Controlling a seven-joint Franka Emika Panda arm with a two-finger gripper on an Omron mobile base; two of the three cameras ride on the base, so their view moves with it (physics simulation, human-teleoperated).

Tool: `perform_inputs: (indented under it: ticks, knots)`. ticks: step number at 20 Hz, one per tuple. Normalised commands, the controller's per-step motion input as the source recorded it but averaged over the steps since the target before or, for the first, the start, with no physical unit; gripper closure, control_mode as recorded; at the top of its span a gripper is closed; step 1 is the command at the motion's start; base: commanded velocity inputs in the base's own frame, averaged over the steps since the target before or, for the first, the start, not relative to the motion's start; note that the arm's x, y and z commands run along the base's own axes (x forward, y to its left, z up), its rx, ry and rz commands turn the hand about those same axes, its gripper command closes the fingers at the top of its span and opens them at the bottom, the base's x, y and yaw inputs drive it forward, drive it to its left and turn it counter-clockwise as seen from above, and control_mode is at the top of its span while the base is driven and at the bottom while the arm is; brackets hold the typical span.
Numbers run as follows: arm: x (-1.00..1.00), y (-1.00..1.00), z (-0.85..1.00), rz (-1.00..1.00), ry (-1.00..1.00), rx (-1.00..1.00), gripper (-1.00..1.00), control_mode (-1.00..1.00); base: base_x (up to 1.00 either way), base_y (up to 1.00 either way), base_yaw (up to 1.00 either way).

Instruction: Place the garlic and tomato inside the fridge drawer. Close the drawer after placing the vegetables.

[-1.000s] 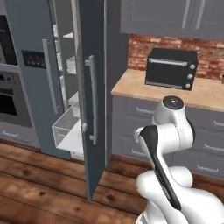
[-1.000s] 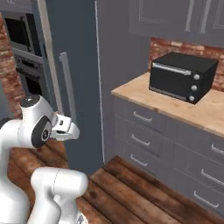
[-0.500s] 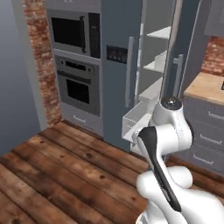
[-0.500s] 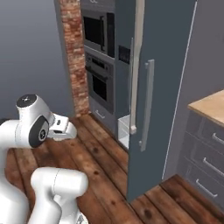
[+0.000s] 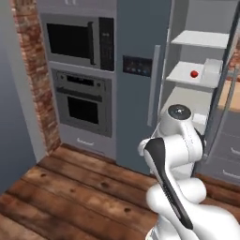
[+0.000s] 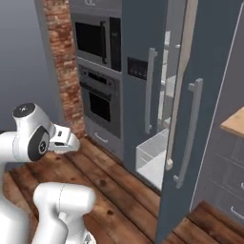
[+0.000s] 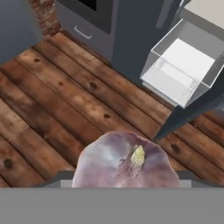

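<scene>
The garlic (image 7: 127, 164) sits pinched in the gripper (image 7: 127, 181), close to the hand camera, carried high above the wood floor (image 7: 52, 109). The fridge drawer (image 7: 183, 70) stands pulled out and bare. The tomato (image 5: 194, 74) waits on a fridge shelf (image 5: 192, 77), near its front edge. Next, I reckon: swing over the drawer, lower, release.

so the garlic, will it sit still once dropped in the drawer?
Probably not at first: the garlic looks rounded and bulbous, so it may roll on the drawer's flat white bottom. The clear walls should contain it. Its papery-looking skin suggests it is light.
</scene>
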Motion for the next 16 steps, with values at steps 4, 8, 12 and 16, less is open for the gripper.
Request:
perform_inputs:
  ticks: [4,8,12,16]
  knots:
    - [0.0,0.0,0.0,0.0,0.0,0.0,1.0,1.0,1.0,0.96,-0.51]
    - [0.0,0.0,0.0,0.0,0.0,0.0,1.0,1.0,1.0,0.85,-0.61]
    - [0.0,0.0,0.0,0.0,0.0,0.0,1.0,1.0,0.64,0.61,-0.68]
    - [0.0,0.0,0.0,0.0,0.0,0.0,1.0,1.0,0.74,0.84,-0.67]
